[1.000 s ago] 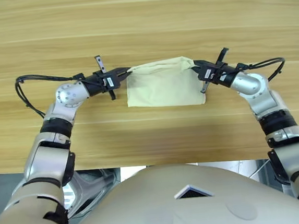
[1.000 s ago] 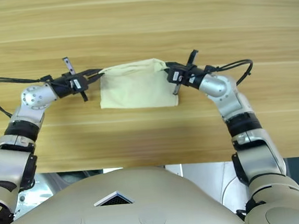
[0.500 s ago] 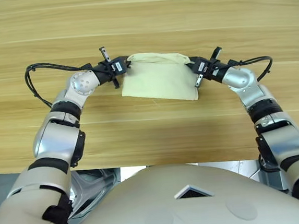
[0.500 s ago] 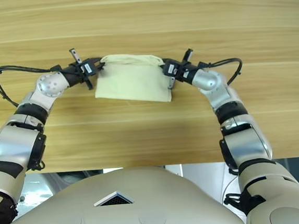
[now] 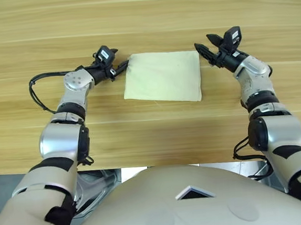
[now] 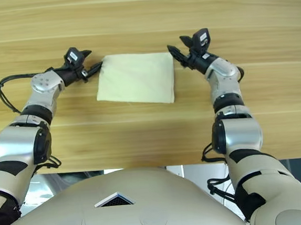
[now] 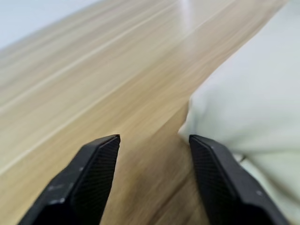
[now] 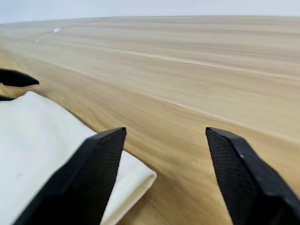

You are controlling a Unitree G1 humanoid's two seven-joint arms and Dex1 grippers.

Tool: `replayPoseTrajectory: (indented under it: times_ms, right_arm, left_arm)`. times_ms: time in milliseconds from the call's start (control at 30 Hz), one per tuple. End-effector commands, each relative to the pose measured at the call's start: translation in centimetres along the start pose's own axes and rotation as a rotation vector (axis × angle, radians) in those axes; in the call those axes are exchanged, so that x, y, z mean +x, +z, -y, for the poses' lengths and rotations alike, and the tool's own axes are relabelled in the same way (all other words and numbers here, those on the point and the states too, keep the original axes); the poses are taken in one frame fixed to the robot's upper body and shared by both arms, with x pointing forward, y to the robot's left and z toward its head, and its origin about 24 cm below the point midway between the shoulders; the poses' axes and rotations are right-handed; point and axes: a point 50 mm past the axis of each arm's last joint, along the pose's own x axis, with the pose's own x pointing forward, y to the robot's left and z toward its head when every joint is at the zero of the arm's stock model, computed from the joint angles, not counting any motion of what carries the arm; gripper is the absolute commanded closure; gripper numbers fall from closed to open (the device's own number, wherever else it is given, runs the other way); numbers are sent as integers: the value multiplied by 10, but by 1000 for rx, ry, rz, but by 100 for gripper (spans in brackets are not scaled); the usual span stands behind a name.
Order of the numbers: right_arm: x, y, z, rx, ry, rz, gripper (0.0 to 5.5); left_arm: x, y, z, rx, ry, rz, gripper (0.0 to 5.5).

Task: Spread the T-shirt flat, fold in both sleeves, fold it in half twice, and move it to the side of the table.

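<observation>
The pale yellow T-shirt (image 5: 163, 83) lies folded into a neat rectangle on the wooden table (image 5: 142, 18), flat and free. My left gripper (image 5: 121, 68) is open at its far left corner, one fingertip still touching the cloth. My right gripper (image 5: 206, 47) is open just beyond the far right corner, fingers spread above the table. In the left wrist view the T-shirt's corner (image 7: 243, 112) lies beside one black fingertip (image 7: 220, 178). The right wrist view has the T-shirt's corner (image 8: 51, 154) in front of its fingers (image 8: 93, 173).
Bare wooden table extends far beyond the T-shirt and to both sides. The table's near edge (image 5: 155, 164) runs below the arms. Black cables (image 5: 42, 82) loop from the left wrist over the table.
Both grippers let go of the T-shirt's far corners and opened, drawing slightly outward. The cloth's top edge dropped flat, so the fold now lies as a neat rectangle.
</observation>
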Motion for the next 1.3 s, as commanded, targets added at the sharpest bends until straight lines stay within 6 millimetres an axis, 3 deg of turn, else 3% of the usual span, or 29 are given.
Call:
replayPoseTrajectory:
  times_ms: [33, 200, 333, 500, 767, 1033, 1300]
  right_arm:
    - [0, 9, 11, 175, -64, 72, 168]
    - [-4, 8, 17, 187, -126, 96, 84]
    - [-4, 36, 15, -71, -156, 264, 25]
    - [13, 61, -24, -546, -94, 368, 117]
    - [47, 46, -95, -1051, 152, 313, 247]
    - [58, -2, -124, -1178, 389, 143, 374]
    - [51, -43, -125, -1159, 500, -48, 538]
  left_arm:
    - [2, 6, -14, -158, 111, 20, 209]
    - [4, 10, -18, -443, 158, 151, 201]
    - [-9, 29, -19, -572, 1, 578, 247]
    - [-40, 29, -8, -483, -238, 952, 333]
    - [-50, 5, 29, -426, -339, 896, 445]
    - [-42, -3, 39, -457, -339, 852, 550]
    - [-39, -6, 42, -470, -336, 826, 550]
